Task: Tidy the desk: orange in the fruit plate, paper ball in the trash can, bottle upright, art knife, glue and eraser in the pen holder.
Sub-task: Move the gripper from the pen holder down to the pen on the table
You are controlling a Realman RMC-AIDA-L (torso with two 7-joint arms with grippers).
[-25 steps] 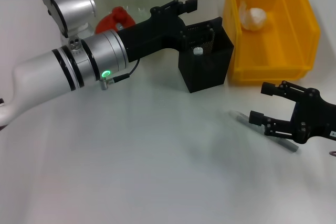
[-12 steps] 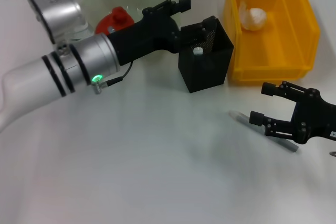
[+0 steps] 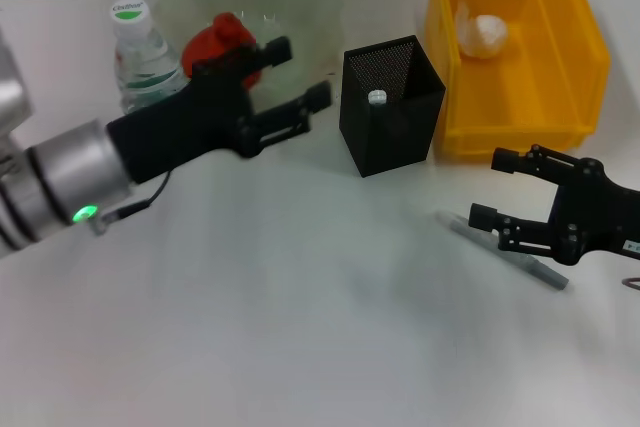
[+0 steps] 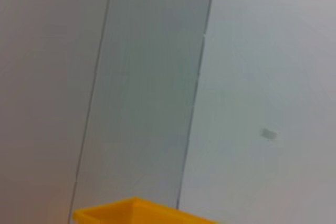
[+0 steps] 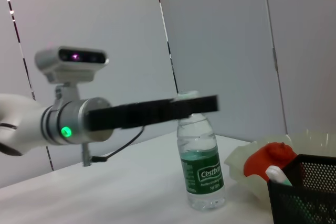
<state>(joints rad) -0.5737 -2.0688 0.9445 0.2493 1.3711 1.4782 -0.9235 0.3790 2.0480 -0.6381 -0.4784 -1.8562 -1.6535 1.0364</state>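
The left arm is pulling back from the pen holder (image 3: 391, 104): a second ago its black forearm lay right across the holder's top, and now the left claw (image 3: 285, 87) hangs off to the holder's left, in front of the fruit plate (image 3: 250, 2), fingers spread and carrying nothing. With the arm out of the way, the bottle (image 3: 139, 42) comes into sight, standing upright left of the plate, white cap up. The orange (image 3: 220, 37) sits in the plate, partly masked by the claw's upper finger.

Inside the pen holder a white-capped stick shows at the rim; whether that is the glue I cannot tell, and the mesh hides anything else down there. Right of the holder stands the yellow trash can (image 3: 520, 57) with the paper ball (image 3: 485, 35) lying in it.

The right claw (image 3: 500, 192) hovers low over the bench (image 3: 300, 327), to the right of and nearer than the pen holder, barely shifted from before, its fingers apart, the lower one over the art knife (image 3: 505, 249). The knife lies flat on the bench, its middle covered by the lower finger, and I cannot tell whether the fingers touch it.

The left wrist camera sees only wall and a yellow rim.
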